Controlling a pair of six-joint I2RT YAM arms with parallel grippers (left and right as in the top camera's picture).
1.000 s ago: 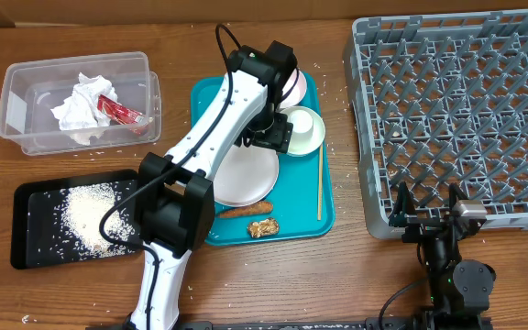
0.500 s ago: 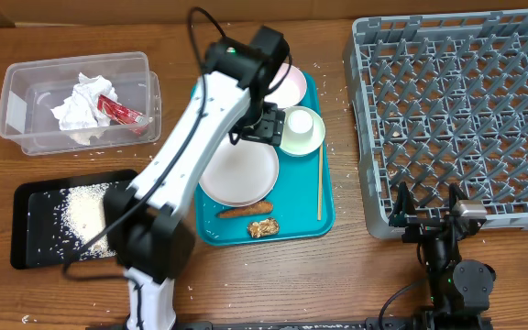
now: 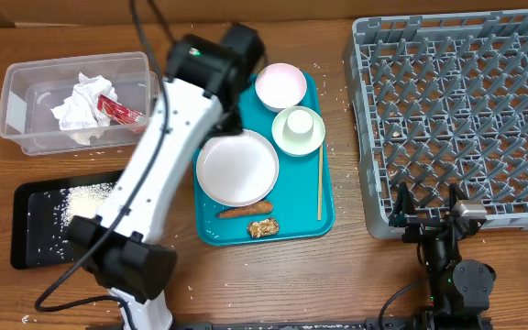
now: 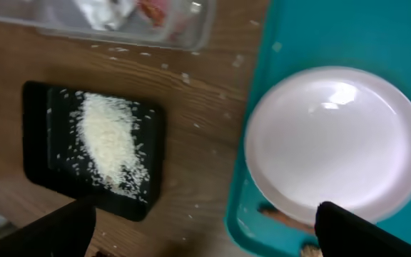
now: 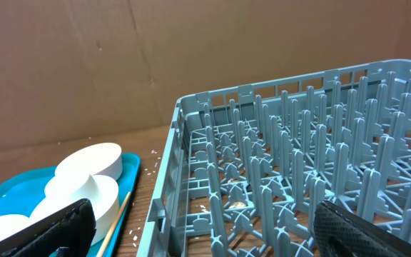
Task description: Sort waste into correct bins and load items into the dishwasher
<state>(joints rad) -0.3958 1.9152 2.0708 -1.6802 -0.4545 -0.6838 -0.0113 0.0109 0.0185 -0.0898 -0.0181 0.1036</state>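
Overhead, the crumpled napkin (image 3: 79,103) and red wrapper (image 3: 117,111) lie in the clear tub (image 3: 26,73). The carrot stick (image 3: 246,210) and brown lump (image 3: 263,227) sit on the teal tray (image 3: 325,209), just beside the white plate (image 3: 237,167). The pink bowl (image 3: 280,86) and green bowl (image 3: 299,130) are behind the plate. The grey rack (image 3: 456,110) stands to the right on the bench (image 3: 337,275), and the rice-speckled black tray (image 3: 35,240) to the left. The left gripper (image 4: 205,210) hangs over the teal tray's left edge, spread wide and empty. The right gripper (image 5: 198,214), by the rack, is likewise spread and empty.

Napkin (image 3: 79,103) in tub (image 3: 12,103); rack (image 3: 456,110) right of plate (image 3: 237,167).
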